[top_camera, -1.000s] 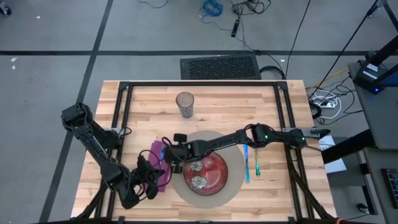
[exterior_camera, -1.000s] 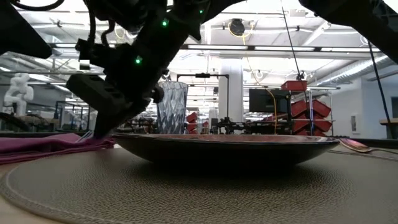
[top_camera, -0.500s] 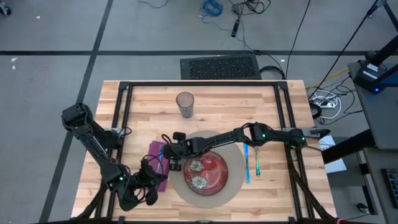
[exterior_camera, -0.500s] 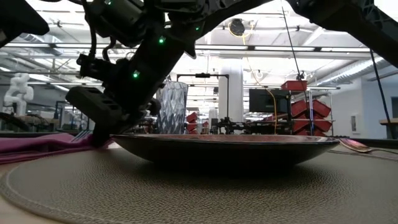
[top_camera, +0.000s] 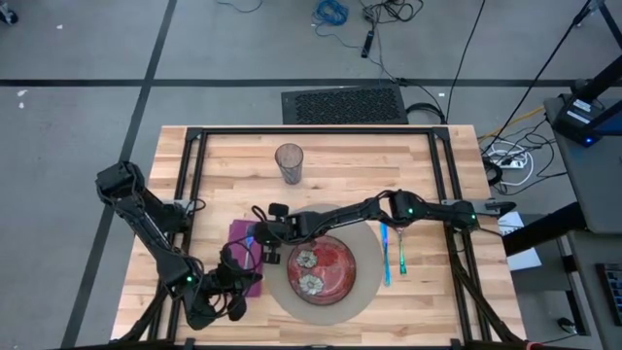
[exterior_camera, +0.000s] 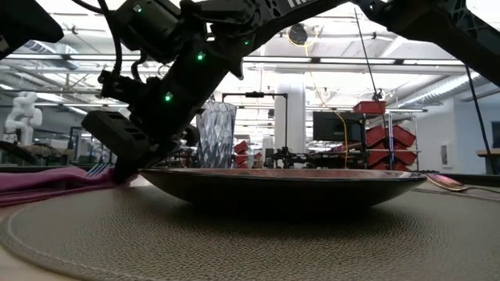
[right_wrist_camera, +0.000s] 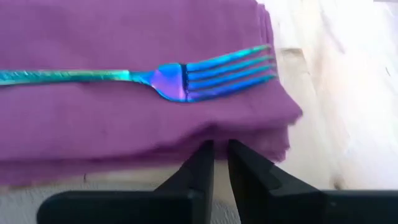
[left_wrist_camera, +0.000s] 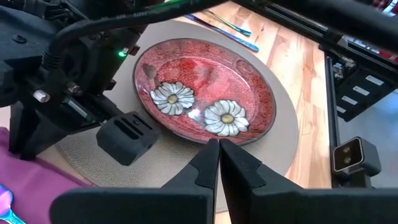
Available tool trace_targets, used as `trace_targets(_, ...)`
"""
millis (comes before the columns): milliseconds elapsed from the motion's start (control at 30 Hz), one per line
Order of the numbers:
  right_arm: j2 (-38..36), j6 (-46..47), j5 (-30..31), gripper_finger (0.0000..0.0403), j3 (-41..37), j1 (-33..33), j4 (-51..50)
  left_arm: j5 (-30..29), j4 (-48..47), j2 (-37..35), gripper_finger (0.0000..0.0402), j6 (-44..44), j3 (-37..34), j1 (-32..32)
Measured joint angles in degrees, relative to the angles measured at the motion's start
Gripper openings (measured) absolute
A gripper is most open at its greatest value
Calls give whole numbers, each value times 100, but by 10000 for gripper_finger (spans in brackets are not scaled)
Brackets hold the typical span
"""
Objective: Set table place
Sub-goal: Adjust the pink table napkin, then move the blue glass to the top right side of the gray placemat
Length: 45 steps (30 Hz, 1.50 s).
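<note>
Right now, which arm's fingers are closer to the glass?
The right. Its gripper sits at the napkin's far end, nearer the glass; the left gripper is at the napkin's near end.

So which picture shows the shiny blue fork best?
The right wrist view: the shiny blue metal fork shows all but its handle's end on the purple cloth napkin. The high view shows a sliver, the low view barely its tines, the left wrist a tip.

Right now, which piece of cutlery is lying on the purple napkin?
The fork, lying flat on the napkin left of the plate. The other two pieces lie on bare wood to the plate's right.
</note>
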Motion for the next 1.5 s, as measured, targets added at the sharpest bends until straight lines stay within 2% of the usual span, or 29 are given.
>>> trace_targets(100,-92,45,187,34,-4,66,-337,0,78,2,0,45,0,0)
trace_targets(233,-260,-32,921,34,-4,285,-755,-2,113,2,0,121,0,-2)
trace_targets(533,-833,-112,1917,34,-2,772,-1478,-20,120,2,0,155,0,0)
trace_targets(667,-1077,134,2550,34,-2,1171,-2526,-7,235,8,0,432,0,4)
trace_targets(867,-1457,1296,3308,40,7,1608,-4478,157,761,30,0,1620,22,112)
trace_targets(1033,-1773,1808,3475,56,13,1604,-5565,334,1361,110,0,2535,17,432)
trace_targets(1167,-2031,1252,3460,80,9,1226,-5830,506,1562,324,0,2701,-4,745)
trace_targets(1333,-2439,660,3381,118,9,425,-5893,594,1550,608,0,2727,-13,938)
trace_targets(1400,-2593,376,3010,133,9,97,-5850,552,1548,625,0,2877,-13,991)
trace_targets(1500,-2728,42,1939,148,9,-343,-5475,261,1544,548,0,3249,-13,1066)
